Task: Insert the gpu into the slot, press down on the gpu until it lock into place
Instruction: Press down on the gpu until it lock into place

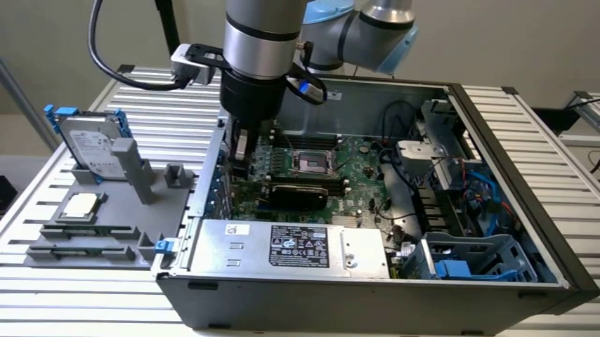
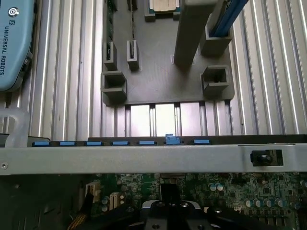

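**Kid:** Where is the gpu (image 1: 298, 193)?

**Helper:** It is the flat black card lying across the green motherboard (image 1: 361, 165), in the middle of the computer case (image 1: 375, 295).

**Kid:** And the gripper (image 1: 246, 144)?

**Helper:** It is low inside the case, near the card's end by the case wall. Its fingers are squeezed shut. I cannot tell if it touches the card.

**Kid:** How do you press well?

**Helper:** I think straight down, slowly, with the card kept level.
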Action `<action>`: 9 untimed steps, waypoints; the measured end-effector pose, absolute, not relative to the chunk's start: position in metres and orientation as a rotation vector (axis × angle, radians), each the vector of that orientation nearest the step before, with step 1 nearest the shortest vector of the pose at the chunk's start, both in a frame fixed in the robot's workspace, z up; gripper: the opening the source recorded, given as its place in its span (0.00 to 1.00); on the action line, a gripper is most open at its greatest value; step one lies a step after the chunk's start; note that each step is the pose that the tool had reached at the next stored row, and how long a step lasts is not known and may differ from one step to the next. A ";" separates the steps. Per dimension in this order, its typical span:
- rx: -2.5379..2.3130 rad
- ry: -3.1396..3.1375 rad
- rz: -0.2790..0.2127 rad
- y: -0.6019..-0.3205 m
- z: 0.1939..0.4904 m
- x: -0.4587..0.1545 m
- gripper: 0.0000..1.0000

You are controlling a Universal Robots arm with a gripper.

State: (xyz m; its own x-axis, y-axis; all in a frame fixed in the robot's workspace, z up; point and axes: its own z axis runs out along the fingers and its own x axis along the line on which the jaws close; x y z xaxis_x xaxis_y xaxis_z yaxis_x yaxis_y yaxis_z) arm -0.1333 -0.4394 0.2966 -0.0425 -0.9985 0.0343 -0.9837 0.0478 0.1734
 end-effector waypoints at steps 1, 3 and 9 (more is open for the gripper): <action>2.063 -2.160 -0.158 -0.439 0.297 -0.133 0.11; 2.054 -2.151 -0.172 -0.439 0.297 -0.133 0.11; 2.034 -2.132 -0.198 -0.439 0.300 -0.133 0.11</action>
State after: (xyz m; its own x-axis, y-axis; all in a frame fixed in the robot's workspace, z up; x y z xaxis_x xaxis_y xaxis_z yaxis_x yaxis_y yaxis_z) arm -0.1332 -0.4395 0.3004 -0.0420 -0.9982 0.0438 -0.9730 0.0508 0.2250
